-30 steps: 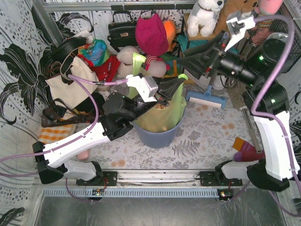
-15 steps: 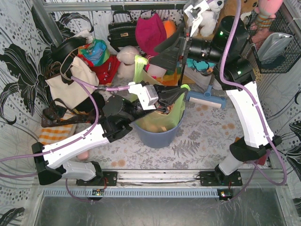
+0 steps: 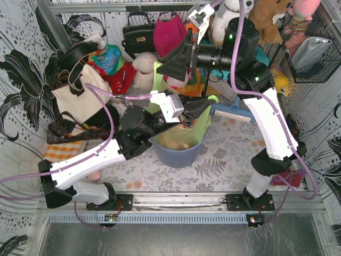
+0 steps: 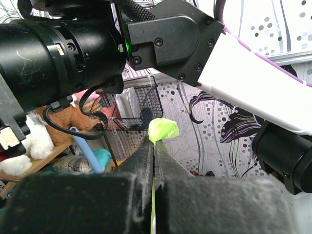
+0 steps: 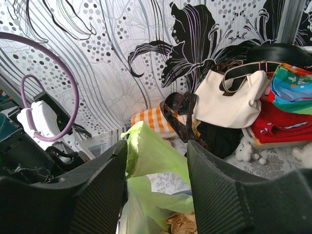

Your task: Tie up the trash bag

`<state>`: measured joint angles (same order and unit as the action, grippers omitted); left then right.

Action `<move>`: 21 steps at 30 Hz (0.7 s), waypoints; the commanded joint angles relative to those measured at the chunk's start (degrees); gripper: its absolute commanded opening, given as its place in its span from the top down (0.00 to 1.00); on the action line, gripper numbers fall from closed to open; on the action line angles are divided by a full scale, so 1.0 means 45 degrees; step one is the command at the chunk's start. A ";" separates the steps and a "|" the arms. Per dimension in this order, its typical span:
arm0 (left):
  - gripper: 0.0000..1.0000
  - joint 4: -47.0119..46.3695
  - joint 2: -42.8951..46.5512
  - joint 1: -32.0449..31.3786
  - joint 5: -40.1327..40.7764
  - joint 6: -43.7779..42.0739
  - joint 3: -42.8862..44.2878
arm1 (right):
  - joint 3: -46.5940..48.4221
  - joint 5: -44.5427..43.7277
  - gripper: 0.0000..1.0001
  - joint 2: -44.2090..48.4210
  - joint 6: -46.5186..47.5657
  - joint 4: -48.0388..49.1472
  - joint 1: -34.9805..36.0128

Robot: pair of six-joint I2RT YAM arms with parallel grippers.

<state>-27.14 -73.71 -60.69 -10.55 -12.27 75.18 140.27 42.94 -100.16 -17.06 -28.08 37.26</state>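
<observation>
The trash bag [image 3: 198, 127], thin light-green plastic with crumpled tan paper [image 5: 184, 225] inside, sits in a round blue-grey bin [image 3: 178, 154] mid-table. My left gripper [image 3: 206, 103] is shut on the bag's right-hand corner, and a green tuft [image 4: 163, 130] sticks out past the left gripper [image 4: 154, 145]. My right gripper [image 3: 163, 64] hangs over the bag's rear-left flap [image 3: 155, 74]. In the right wrist view that flap [image 5: 152, 157] stands between the spread fingers of the right gripper [image 5: 157, 148], brushing the left finger [image 5: 105, 180].
Clutter lines the back: a white tote [image 3: 80, 98], a black handbag [image 3: 138, 34], plush toys [image 3: 226, 13] and a magenta hat [image 3: 169, 34]. A blue brush [image 3: 230, 112] lies right of the bin. A wire basket [image 3: 311, 56] hangs at the far right.
My right arm has swung left from the back right until its fingers straddle the bag's rear-left flap. The left gripper has kept its hold on the right corner, hardly moving.
</observation>
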 commanded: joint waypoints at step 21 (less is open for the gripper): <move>1.00 -0.0900 0.0806 0.0157 0.1451 -0.0226 -0.0337 | -0.4957 -0.4196 1.00 0.3790 -0.1066 0.2675 0.0251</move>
<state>-27.24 -73.03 -60.62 -6.50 -12.25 74.87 123.76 30.63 -88.88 -18.94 -22.59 37.98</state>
